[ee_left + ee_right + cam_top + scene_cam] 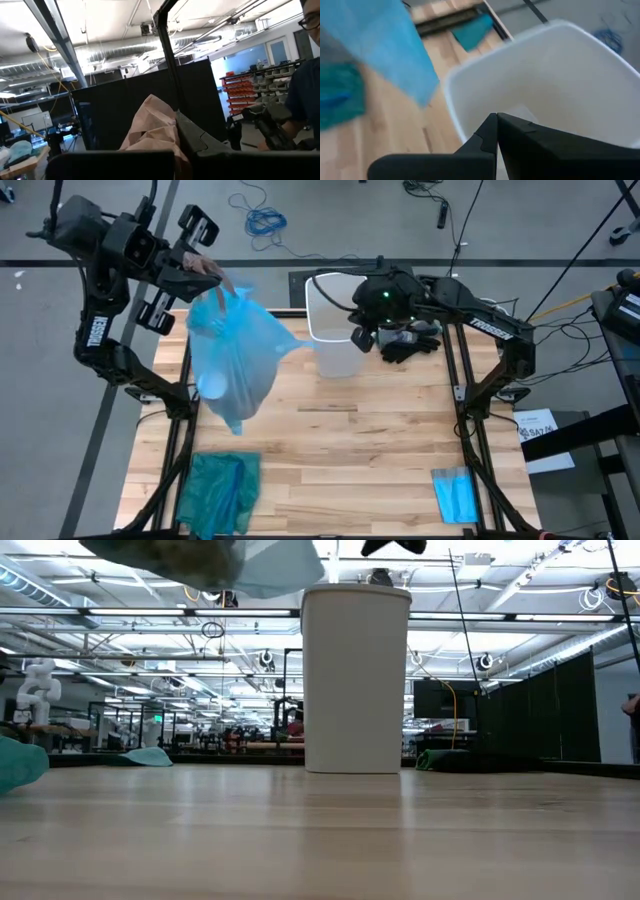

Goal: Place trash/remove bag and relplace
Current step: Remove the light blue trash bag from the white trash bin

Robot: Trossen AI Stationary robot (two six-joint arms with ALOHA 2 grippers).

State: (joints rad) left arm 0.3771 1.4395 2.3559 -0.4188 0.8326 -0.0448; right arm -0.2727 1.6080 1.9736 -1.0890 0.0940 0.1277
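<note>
One light-blue bag (235, 355) hanging beneath the closed left pincer (205, 268).

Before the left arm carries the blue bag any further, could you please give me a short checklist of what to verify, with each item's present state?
1. Left gripper shut on the bag: ok, the bag's neck is bunched at the fingers and the bag hangs clear above the table.
2. Bag out of the white bin: ok, it hangs beside it.
3. Bin upright: ok, it stands level in the low view.
4. Bin empty: ok, only bare white inside shows in the right wrist view.
5. Right gripper shut, holding nothing: ok, it hovers over the bin's rim.
6. All trash inside the bag: cannot tell.
</note>
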